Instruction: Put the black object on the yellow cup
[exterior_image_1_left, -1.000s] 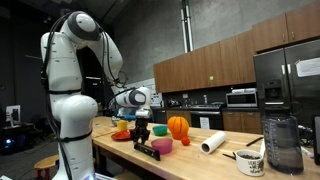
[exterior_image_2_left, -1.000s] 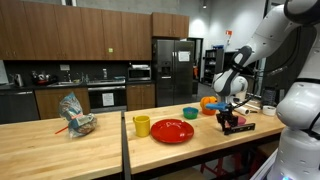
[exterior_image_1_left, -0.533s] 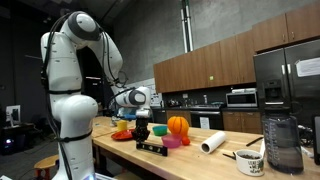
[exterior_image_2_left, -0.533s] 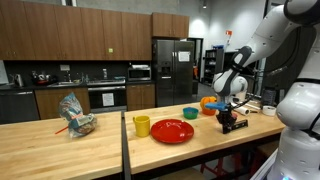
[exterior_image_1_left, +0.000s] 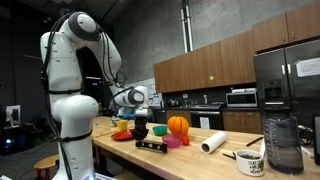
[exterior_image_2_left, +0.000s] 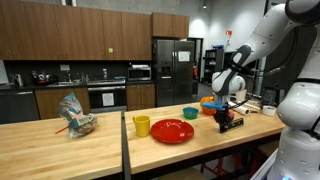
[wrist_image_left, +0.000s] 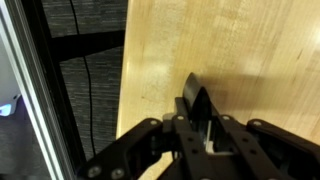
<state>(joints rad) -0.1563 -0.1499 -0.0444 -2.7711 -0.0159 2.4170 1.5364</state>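
Right of centre in an exterior view, the gripper (exterior_image_2_left: 226, 118) is clamped on the black object (exterior_image_2_left: 233, 124), low at the table (exterior_image_2_left: 60, 150) edge. I'd lift it level, carry it over the red plate (exterior_image_2_left: 172, 131) to the yellow cup (exterior_image_2_left: 141, 126) just left of the plate, and lay it flat across the rim. Whether the cup holds anything I cannot tell.

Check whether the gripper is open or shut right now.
Shut on the black object: in the wrist view the gripper clamps both its sides with no gap showing.
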